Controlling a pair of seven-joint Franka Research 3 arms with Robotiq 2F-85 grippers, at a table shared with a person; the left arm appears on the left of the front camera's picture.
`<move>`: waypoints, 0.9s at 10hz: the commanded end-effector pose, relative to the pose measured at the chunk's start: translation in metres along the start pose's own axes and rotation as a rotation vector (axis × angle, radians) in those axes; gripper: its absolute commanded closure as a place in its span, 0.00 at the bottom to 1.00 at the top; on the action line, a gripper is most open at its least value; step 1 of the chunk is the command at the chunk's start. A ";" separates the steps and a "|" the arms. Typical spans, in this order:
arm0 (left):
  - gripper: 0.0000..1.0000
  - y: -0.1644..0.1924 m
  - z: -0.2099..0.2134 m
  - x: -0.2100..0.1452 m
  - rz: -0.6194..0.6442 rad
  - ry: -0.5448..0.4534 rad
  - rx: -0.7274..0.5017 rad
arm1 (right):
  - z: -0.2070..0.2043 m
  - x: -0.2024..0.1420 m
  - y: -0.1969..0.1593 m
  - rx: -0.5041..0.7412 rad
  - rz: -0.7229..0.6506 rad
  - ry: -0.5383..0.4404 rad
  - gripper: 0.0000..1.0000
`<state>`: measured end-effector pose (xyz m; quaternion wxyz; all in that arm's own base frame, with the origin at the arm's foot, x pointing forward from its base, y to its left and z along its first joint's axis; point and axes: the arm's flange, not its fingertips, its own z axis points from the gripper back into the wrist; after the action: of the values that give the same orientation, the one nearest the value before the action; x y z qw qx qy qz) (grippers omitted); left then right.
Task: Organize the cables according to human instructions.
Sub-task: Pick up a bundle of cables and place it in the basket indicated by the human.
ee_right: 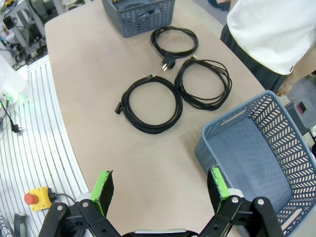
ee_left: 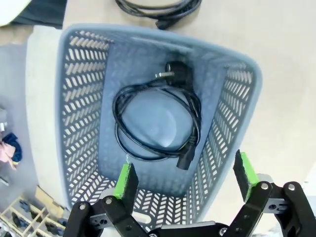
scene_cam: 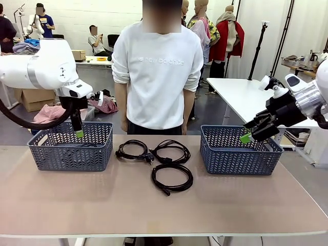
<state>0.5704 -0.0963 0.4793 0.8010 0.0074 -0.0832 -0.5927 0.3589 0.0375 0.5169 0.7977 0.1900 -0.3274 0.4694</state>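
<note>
Beneath the wide-open, empty left gripper [ee_left: 185, 173], one coiled power cord [ee_left: 117, 121] lies in the grey basket [ee_left: 84, 113]; ahead of the equally wide, empty right gripper [ee_right: 160, 187], three coils [ee_right: 177, 106] await sorting.

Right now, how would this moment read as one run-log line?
left gripper open above left basket | one cable inside | three cables on table | right gripper open, empty
</note>
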 end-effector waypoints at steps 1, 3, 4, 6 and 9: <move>0.00 -0.038 0.022 0.005 0.030 -0.125 0.032 | 0.000 0.001 -0.003 0.014 0.018 -0.029 0.00; 0.00 -0.077 0.034 0.009 0.015 -0.244 0.027 | 0.000 0.001 -0.003 0.014 0.018 -0.029 0.00; 0.00 -0.095 0.035 0.009 -0.011 -0.292 0.011 | 0.000 0.001 -0.003 0.014 0.018 -0.029 0.00; 0.00 -0.130 0.037 0.005 -0.081 -0.405 -0.014 | 0.000 0.001 -0.003 0.014 0.018 -0.029 0.00; 0.00 -0.167 0.031 -0.001 -0.173 -0.543 -0.008 | 0.000 0.001 -0.003 0.014 0.018 -0.029 0.00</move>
<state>0.4137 -0.1529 0.5005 0.7175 -0.1368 -0.2649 -0.6296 0.3590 0.0375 0.5169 0.7978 0.1898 -0.3273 0.4695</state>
